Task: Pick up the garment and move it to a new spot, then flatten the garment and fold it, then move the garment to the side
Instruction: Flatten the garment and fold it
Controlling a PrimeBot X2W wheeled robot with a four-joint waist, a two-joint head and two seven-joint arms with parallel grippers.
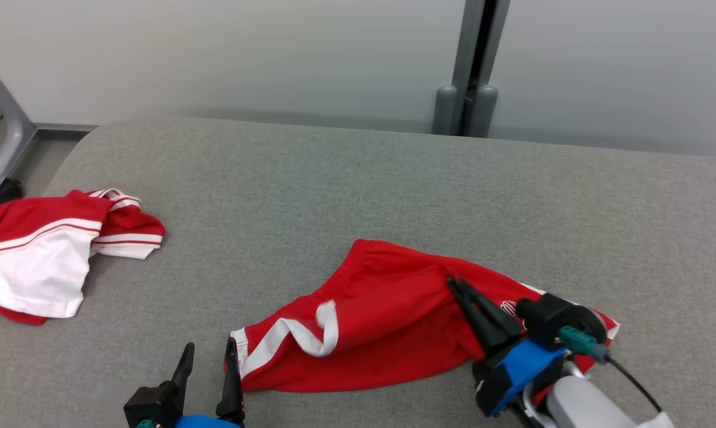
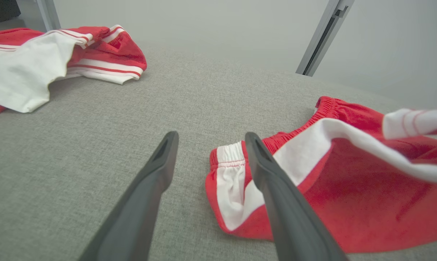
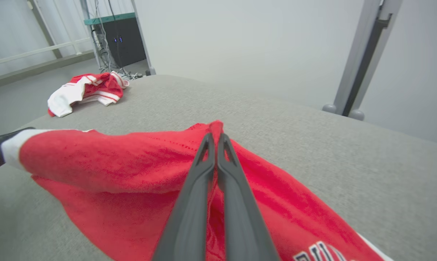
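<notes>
I have the garment lying rumpled on the near half of the surface, a flat grey top covered in coarse woven cloth with a rounded far corner. It is a pair of red shorts in a soft, faintly fuzzy knit. It has a gathered elastic waistband and a broad white stripe that curls over itself near the left end.

My right pincer is closed on the shorts. Its long, dark, smooth fingers are pressed together, and a fold of red cloth is pinched into a small peak at their tips, with creases running away from it.

My left pincer stands wide and holds nothing. Its tapered fingers sit just beside the white-striped end of the shorts, and I cannot tell whether the nearer one touches the cloth.

A second garment, red with white panels and thin stripes, lies crumpled well apart at the surface's left edge.
</notes>
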